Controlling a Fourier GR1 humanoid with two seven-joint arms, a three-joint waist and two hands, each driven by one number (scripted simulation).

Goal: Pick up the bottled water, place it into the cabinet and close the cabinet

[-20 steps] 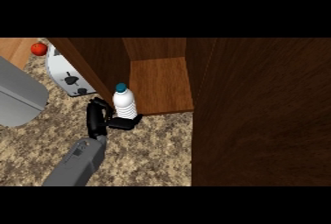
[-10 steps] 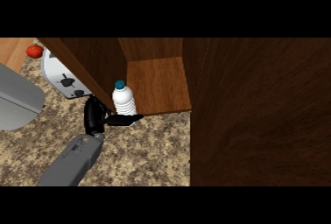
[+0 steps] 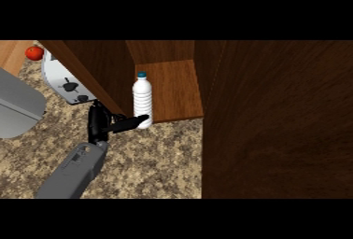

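At the lower left of the frame you see one grey forearm [image 3: 74, 171], smooth and boxy, widening toward the bottom edge. It ends in a black hand [image 3: 103, 123] with slender, glossy black fingers [image 3: 131, 122]. You can make out small dark markings near the wrist.

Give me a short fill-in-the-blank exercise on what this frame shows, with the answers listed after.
1. The bottled water has a white body and a ____ cap.
2. The bottle's base is just in front of the wooden ____ of the cabinet.
3. The only hand in view is the robot's ____ hand, its fingers at the bottle's base.
4. The small round fruit in the top left corner is ____.

Missing words: teal; shelf; left; red
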